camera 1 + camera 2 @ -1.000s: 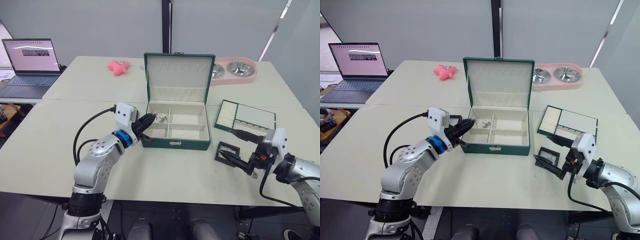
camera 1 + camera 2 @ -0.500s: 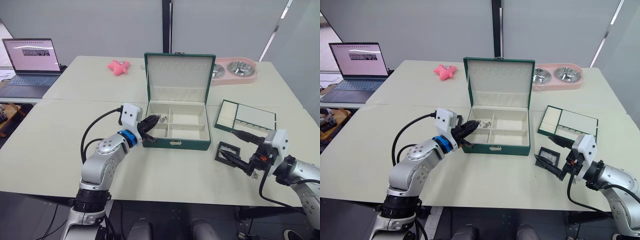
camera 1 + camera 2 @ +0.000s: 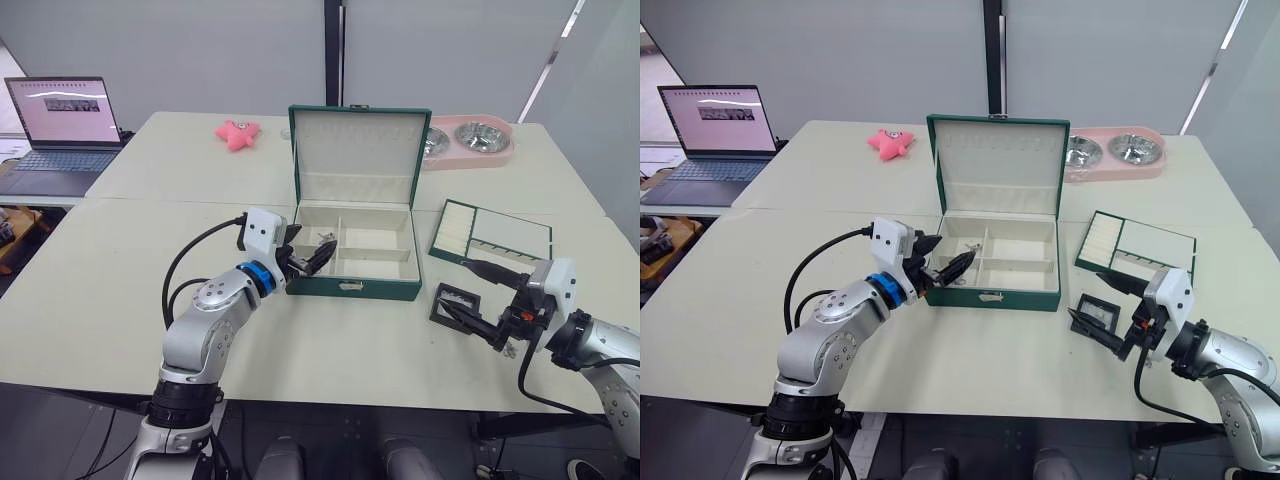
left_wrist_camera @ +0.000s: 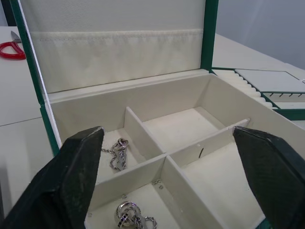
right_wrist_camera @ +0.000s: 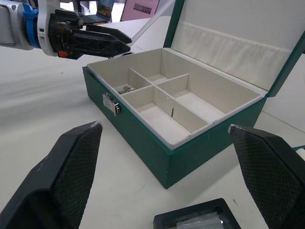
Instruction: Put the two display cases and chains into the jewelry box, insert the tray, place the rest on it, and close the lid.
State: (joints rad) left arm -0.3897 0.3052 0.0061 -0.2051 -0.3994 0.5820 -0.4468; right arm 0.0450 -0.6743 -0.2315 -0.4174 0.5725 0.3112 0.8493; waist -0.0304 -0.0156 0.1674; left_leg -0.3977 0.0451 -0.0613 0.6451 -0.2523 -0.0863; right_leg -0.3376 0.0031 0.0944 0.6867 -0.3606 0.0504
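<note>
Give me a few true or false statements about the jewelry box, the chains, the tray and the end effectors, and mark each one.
1. The lid of the jewelry box stands open. True.
2. The tray is already inside the box. False: it lies on the table to the box's right.
3. Two chains lie in the box's left compartments. True.
4. The left end effector is clamped shut on a chain. False: its fingers are spread open and hold nothing, at the box's left front corner.
5. A display case lies on the table near the right end effector. True.
6. The box's right compartments hold a display case. False: they are empty.
</note>
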